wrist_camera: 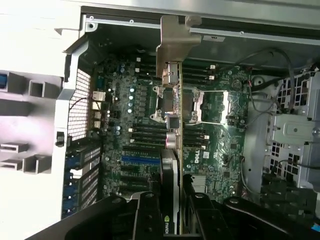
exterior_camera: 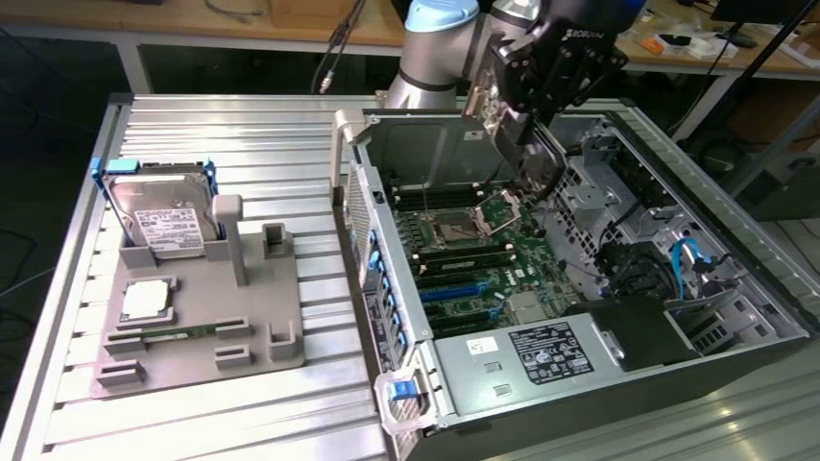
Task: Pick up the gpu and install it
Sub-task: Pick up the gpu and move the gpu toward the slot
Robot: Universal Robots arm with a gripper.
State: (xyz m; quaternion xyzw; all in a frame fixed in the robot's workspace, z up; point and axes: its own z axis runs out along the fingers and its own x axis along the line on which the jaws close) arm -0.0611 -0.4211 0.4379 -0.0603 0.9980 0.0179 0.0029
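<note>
Above the motherboard (exterior_camera: 468, 245) inside the open case (exterior_camera: 423, 154), the gripper (wrist_camera: 170, 205) hangs with fingers (wrist_camera: 148, 212) clamped on the upright gpu (wrist_camera: 171, 132).

Reaches down from the far side with the arm (exterior_camera: 429, 43) upright and the gripper (exterior_camera: 527, 133) pointing down, pinching the gpu (wrist_camera: 174, 50) between its two fingers (wrist_camera: 147, 215).

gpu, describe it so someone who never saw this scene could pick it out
Find the open computer case on the exterior view's right. The gpu is the thin card gripped edge-on in the end effector above the motherboard. Unlike everything seated below, it hangs clear of the board and ends in a silver metal bracket.
</note>
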